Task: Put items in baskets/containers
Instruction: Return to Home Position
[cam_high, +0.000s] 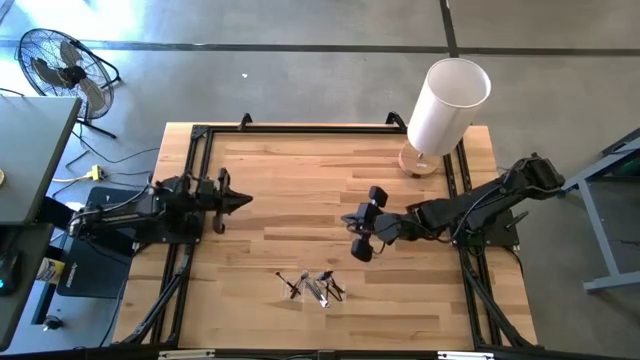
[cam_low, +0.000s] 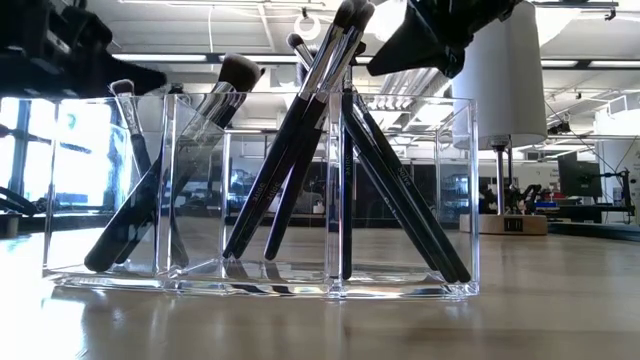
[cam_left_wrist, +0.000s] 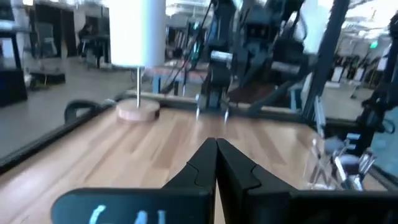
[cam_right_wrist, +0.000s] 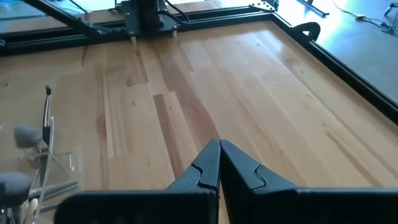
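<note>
Several thin dark-handled brushes (cam_low: 300, 150) stand in a low clear holder (cam_low: 260, 270) near the table's front middle. Their handle ends rest on its floor, and they lean on its walls with bristles up. From above, the holder (cam_high: 312, 287) shows as a small cluster of brushes. My left gripper (cam_high: 246, 200) is shut and holds nothing, level at the table's left and far from the holder. My right gripper (cam_high: 346, 220) is also shut on nothing, above the table's middle, a little to the far right of the holder. The holder also shows in the left wrist view (cam_left_wrist: 336, 165) and the right wrist view (cam_right_wrist: 37, 162).
A tall white cylinder (cam_high: 445, 105) on a round wooden base stands at the far right corner. A black frame (cam_high: 190, 200) runs along the table's left, far and right sides. Bare wood (cam_high: 300, 180) lies between the two grippers.
</note>
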